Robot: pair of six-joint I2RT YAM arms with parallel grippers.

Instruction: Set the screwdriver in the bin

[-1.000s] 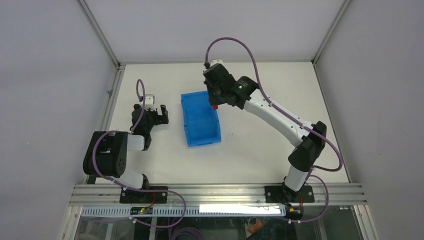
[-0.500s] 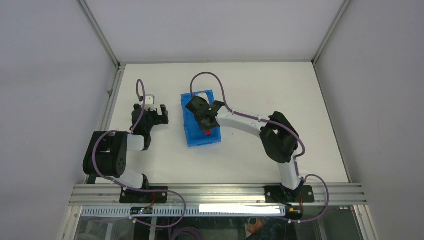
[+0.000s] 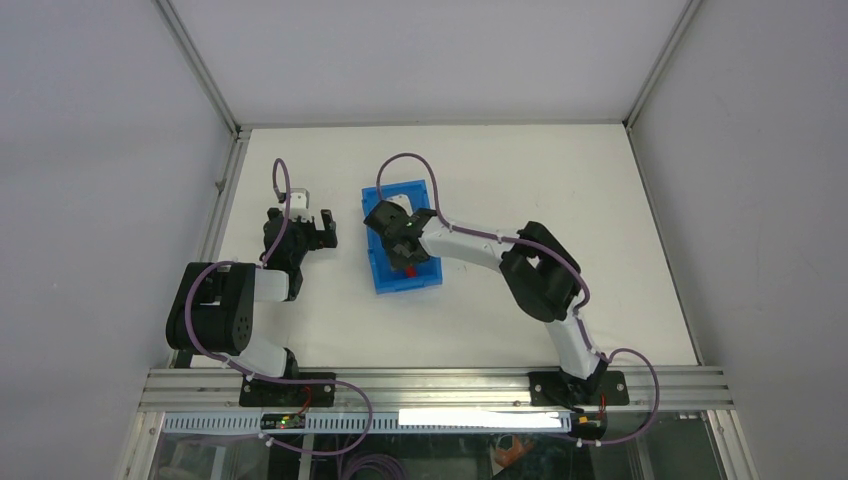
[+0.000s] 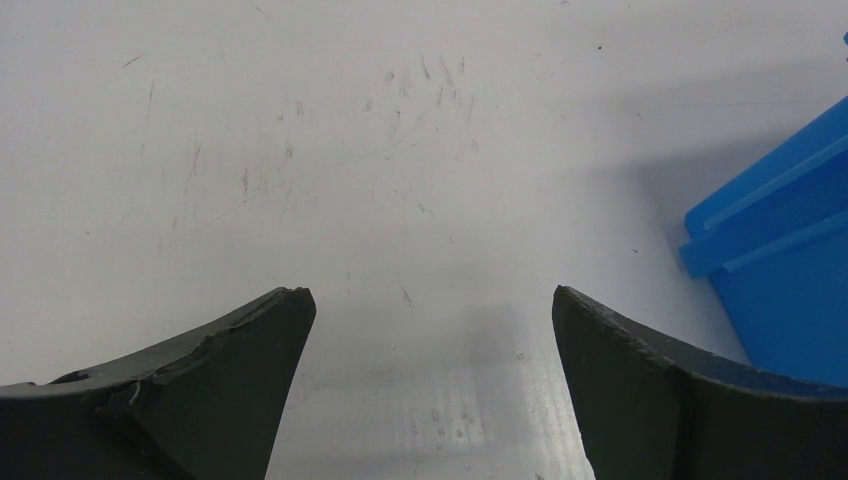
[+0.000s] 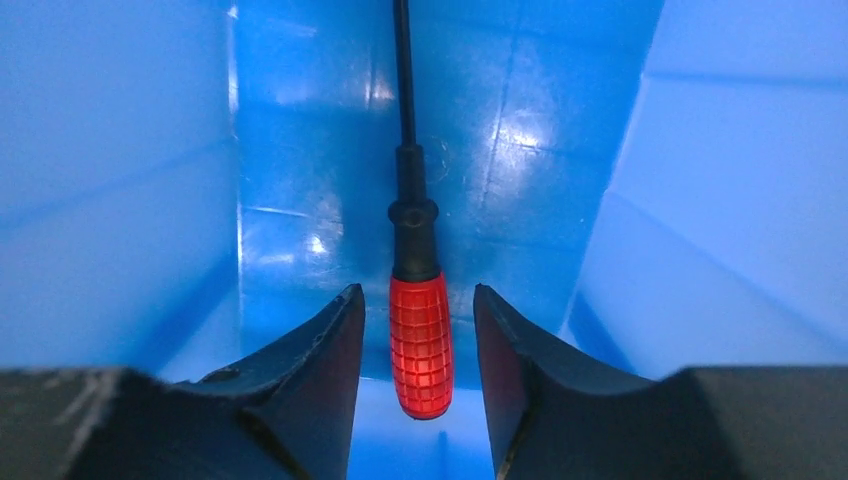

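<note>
Now | right gripper [image 5: 417, 295] inside bin [image 5: 120, 150], jaws released either side of screwdriver [image 5: 420, 345] | left gripper [image 4: 430, 300] spread, idle | risk: withdrawing fingers could snag the handle.

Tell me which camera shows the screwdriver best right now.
Right wrist: the screwdriver is close up, red handle between the fingers of the right gripper, black shaft over the bin floor. Top external shows only a red speck under that gripper. Left wrist shows none of it, just a bin corner.

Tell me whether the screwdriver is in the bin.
In: the screwdriver sits between the walls of the bin, over its floor.
</note>
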